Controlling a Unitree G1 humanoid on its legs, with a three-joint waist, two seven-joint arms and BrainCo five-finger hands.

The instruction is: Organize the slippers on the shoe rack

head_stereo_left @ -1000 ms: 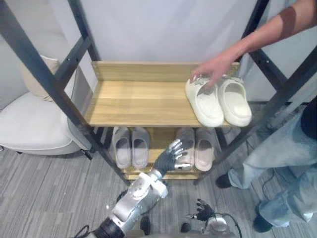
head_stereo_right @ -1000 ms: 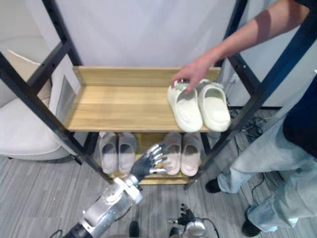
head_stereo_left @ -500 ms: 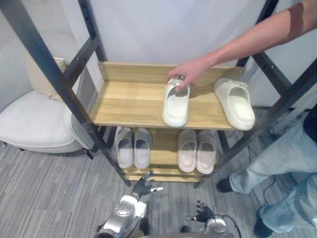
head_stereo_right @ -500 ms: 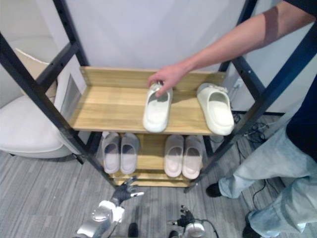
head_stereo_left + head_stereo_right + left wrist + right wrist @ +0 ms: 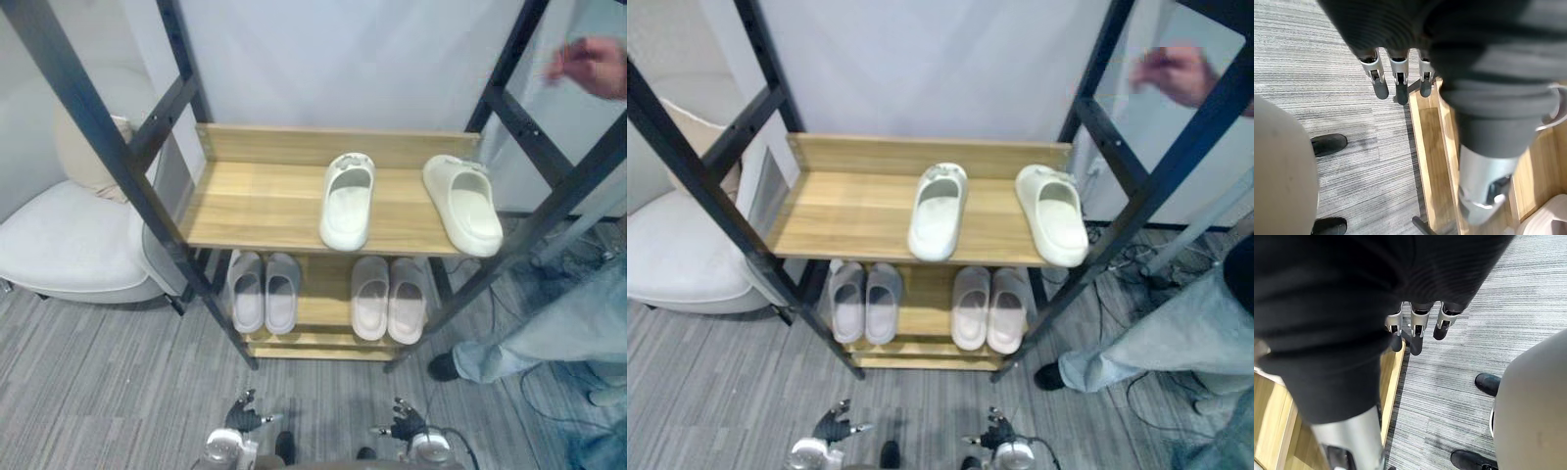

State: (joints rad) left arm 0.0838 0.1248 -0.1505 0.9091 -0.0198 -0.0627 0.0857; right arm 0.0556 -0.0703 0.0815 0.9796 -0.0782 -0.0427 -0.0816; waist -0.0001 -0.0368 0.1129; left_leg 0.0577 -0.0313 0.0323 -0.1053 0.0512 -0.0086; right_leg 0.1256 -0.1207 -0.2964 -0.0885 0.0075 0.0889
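Down low near the floor, in front of the shoe rack (image 5: 257, 210): left hand (image 5: 242, 415) and right hand (image 5: 404, 424), both well apart from the shelves. Fingers (image 5: 1380, 88) loose and nearly straight on both, holding nothing. Lots of bare wood on the left half of the top shelf. On that shelf, two cream slippers, split up: middle slipper (image 5: 347, 201) pointing forward, right slipper (image 5: 464, 204) by the right end, heel at the front edge. Below, grey pair (image 5: 263, 292) and pale pair (image 5: 389, 297), neat, side by side. High on the right, a person's hand (image 5: 592, 66), away from the rack.
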